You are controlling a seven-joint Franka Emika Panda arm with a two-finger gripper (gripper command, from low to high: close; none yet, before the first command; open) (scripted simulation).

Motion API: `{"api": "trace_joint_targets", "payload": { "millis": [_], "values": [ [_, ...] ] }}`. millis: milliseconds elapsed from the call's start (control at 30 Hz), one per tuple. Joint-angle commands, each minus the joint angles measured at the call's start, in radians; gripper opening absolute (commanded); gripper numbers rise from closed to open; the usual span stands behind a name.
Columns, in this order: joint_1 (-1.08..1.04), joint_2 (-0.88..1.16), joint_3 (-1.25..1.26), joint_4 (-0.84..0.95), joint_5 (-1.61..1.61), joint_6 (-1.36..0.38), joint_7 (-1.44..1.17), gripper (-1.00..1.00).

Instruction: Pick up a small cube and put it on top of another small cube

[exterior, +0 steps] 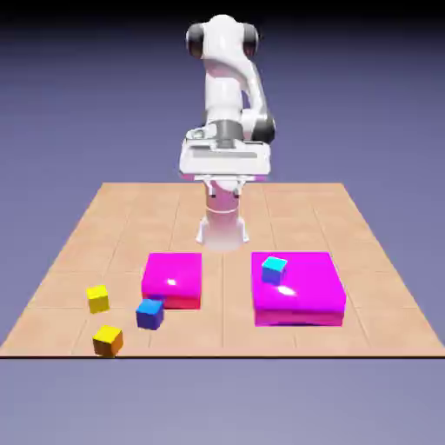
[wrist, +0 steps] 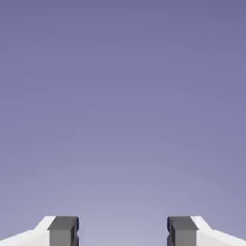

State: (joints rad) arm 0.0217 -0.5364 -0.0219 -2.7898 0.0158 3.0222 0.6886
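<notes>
small orange cube (exterior: 108, 340) with yellower top, near the dark-blue cube (exterior: 149, 313)

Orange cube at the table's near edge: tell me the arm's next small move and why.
Probably swing the open gripper down and toward the small orange cube. The hand view shows only backdrop between its fingers, so it holds nothing; the small dark blue cube sits bare-topped.

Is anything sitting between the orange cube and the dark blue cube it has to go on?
Nothing visible does. The orange cube sits at the table's near edge, with the dark blue cube just up and toward the exterior view's right of it, bare tabletop between. The yellow cube lies off that line. The gripper is open and empty.
</notes>
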Motion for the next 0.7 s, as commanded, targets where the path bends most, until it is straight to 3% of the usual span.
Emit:
{"api": "trace_joint_targets", "payload": {
  "millis": [0,667],
  "values": [
    [0.008,0.028,-0.018,0.017,0.013,-0.012,-0.044,0.00],
    [0.170,0.585,-0.381,0.352,0.276,-0.258,-0.913,0.00]
  ]
}}
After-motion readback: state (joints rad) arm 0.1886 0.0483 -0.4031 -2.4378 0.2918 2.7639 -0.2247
